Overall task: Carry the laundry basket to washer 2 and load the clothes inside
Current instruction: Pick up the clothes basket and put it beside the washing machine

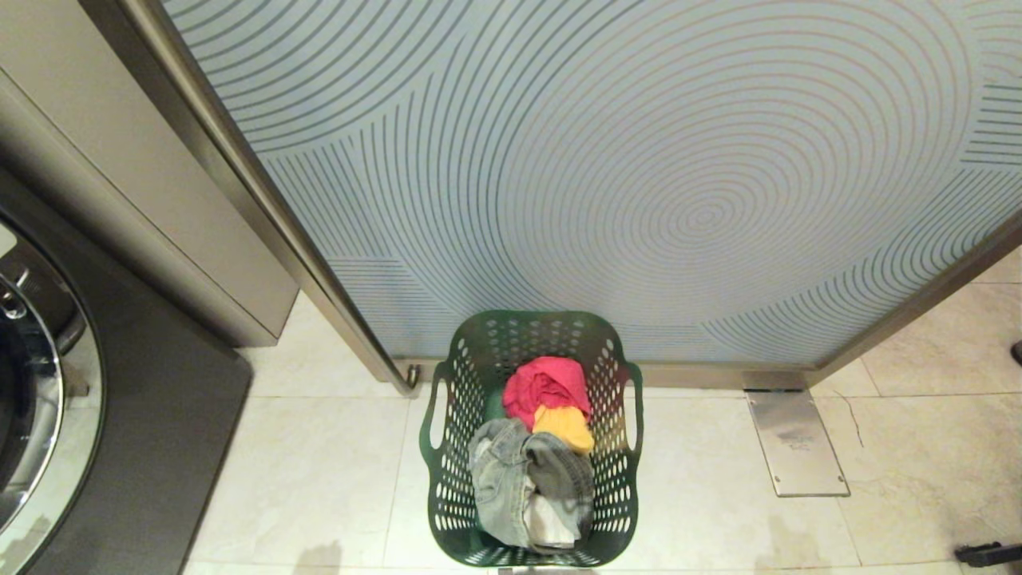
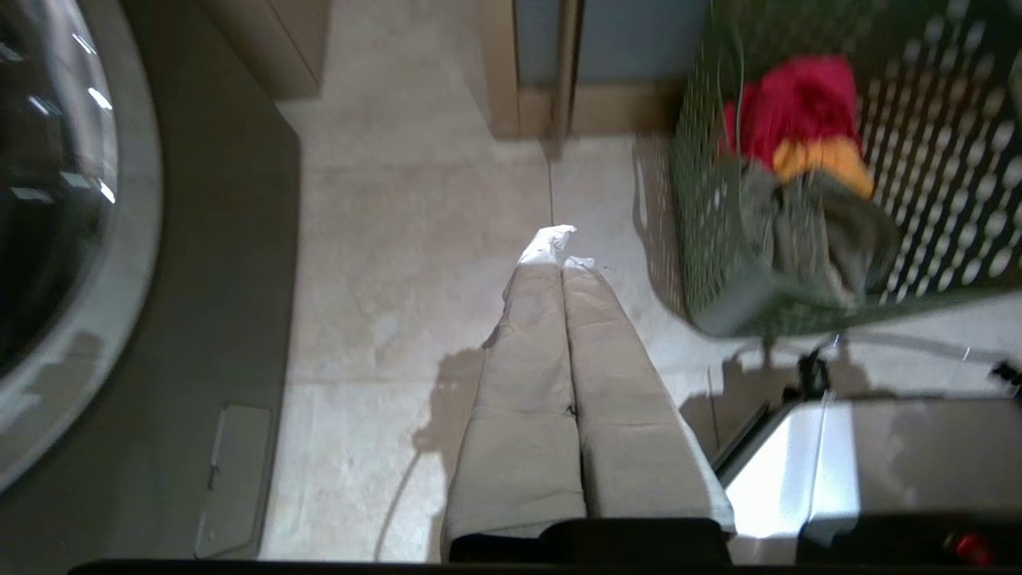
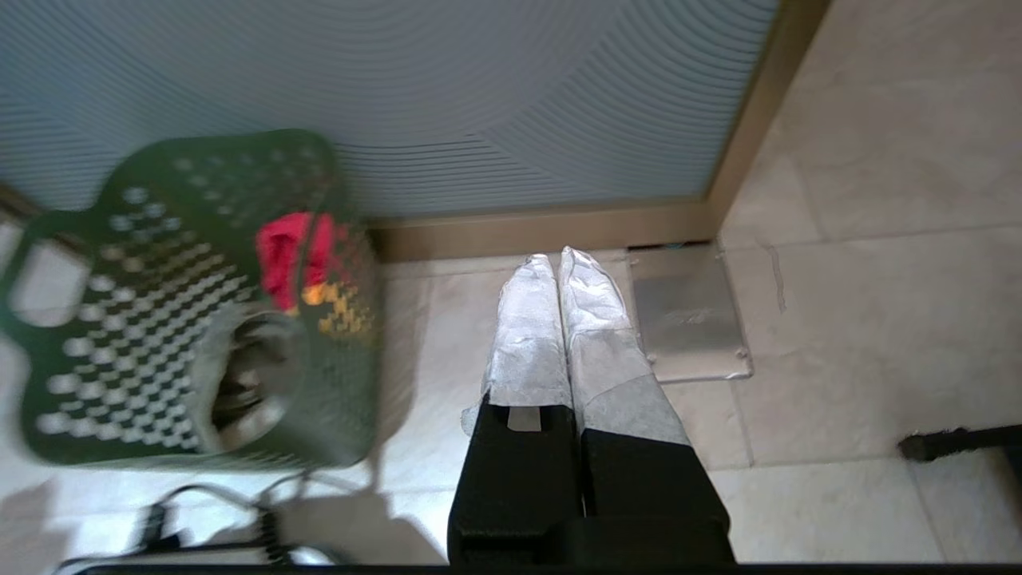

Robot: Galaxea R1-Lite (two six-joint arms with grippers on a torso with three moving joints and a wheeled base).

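While the head view looks straight down at the tiled floor [image 1: 319, 479], the laundry basket [image 1: 447, 479] sits low at centre, near six o'clock, its far rim close against the base of a frosted glass panel [image 1: 639, 160] printed with concentric rings. It's dark green, perforated all over, a cut-out handle on each side, and it stands upright on the tiles. Inside, a red garment [image 1: 545, 387] lies toward the panel, a yellow piece [image 1: 565, 427] just below it, and grey jeans [image 1: 511, 479] fill the near half, touching both. Over at nine o'clock a dark grey front-load washer [image 1: 160, 447] shows the chrome ring of its door [image 1: 44, 415]; no number label can be read on it. A metal floor plate [image 1: 794, 443] lies at four o'clock, apart from the basket. Neither arm reaches into the head view. In the wrist views, the left end effector [image 2: 559, 239] hangs above bare tile between washer and basket, fingers pressed together, gripping nothing. The right end effector [image 3: 555, 263] hovers over the floor beside the plate, fingers likewise closed and empty, the basket off to one side.
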